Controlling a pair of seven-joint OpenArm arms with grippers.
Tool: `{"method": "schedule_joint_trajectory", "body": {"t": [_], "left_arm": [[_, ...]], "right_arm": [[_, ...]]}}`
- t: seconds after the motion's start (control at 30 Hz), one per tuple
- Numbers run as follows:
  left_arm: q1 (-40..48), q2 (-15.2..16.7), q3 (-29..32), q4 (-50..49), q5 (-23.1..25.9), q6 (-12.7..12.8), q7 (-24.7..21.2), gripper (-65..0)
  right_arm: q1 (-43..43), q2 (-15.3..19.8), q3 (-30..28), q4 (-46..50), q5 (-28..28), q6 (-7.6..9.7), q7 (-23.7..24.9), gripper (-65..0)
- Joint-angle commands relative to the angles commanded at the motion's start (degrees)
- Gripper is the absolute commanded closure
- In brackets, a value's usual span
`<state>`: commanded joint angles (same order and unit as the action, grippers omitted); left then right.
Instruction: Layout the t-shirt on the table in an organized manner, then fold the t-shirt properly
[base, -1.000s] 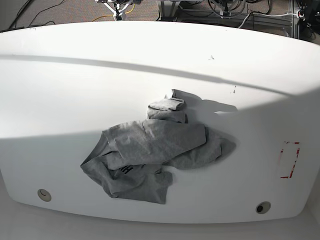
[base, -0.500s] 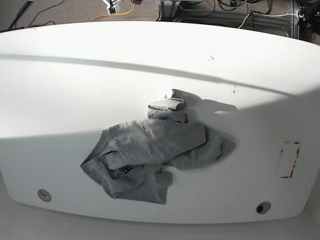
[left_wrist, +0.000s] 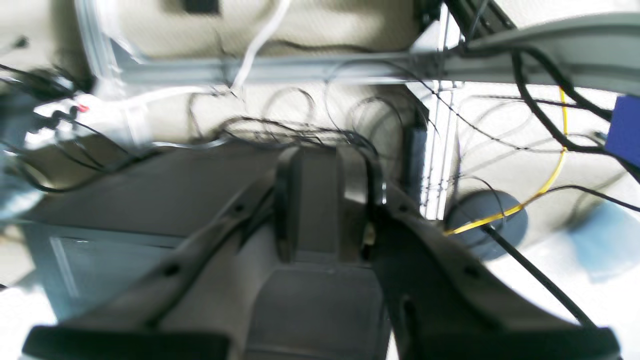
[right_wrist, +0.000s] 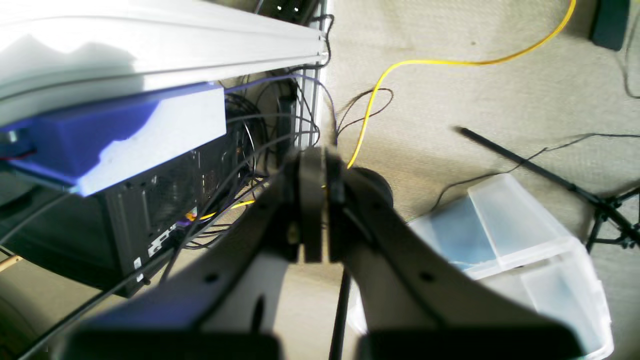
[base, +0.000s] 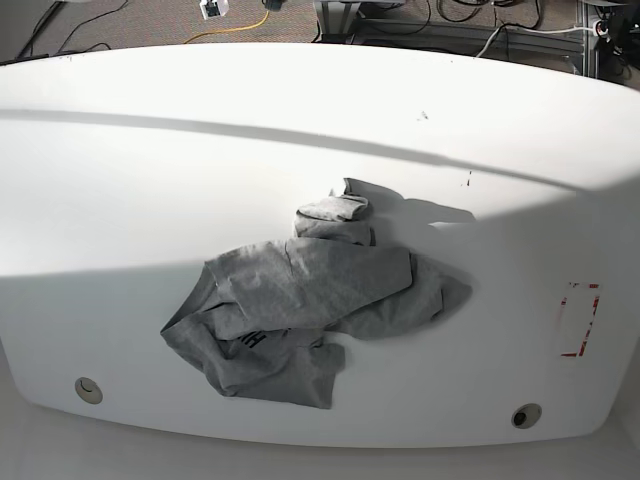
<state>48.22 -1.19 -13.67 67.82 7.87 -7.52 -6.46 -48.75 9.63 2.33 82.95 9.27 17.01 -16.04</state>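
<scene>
Lying bunched up near the middle of the white counter (base: 120, 180): the grey t-shirt (base: 300, 305) | left tool (left_wrist: 320, 200): closed, holding nothing, off the counter | right tool (right_wrist: 314, 200): closed, holding nothing, above the floor

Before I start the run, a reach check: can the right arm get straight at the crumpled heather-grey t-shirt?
Probably not right now. The t-shirt lies uncovered mid-table, but no arm shows over the table; the right gripper, jaws together, faces the floor and cables beyond the table's edge.
</scene>
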Motion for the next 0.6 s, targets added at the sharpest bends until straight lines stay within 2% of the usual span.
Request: {"method": "schedule_joint_trajectory", "body": {"t": [0.1, 0.23, 0.37, 0.5, 0.6], "left_arm": [[2.8, 0.2, -0.1, 3.9, 0.0, -0.8, 0.0, -10.7], [6.4, 0.3, -1.2, 10.3, -1.1, -5.5, 0.0, -10.7], [9.7, 1.0, -4.5, 16.9, -6.9, -11.3, 0.0, -10.7], [12.3, 1.2, -7.6, 21.6, -10.3, -14.9, 0.2, -10.7], [13.9, 2.4, -9.7, 26.3, -11.7, -16.7, 2.6, -10.7]], "right_arm": [[-3.0, -0.3, 1.8, 4.0, 0.0, 0.18, -0.2, -0.8], [-6.2, -0.3, 2.0, 9.2, 0.0, 0.18, -0.2, -0.8], [-10.0, -0.3, 3.3, 15.0, 0.0, 0.09, -0.3, -0.8], [-13.0, -0.3, 3.6, 19.1, 0.0, 0.09, -0.4, -0.8], [-15.5, -0.3, 3.9, 22.9, 0.0, -0.09, -0.4, -0.8]]}}
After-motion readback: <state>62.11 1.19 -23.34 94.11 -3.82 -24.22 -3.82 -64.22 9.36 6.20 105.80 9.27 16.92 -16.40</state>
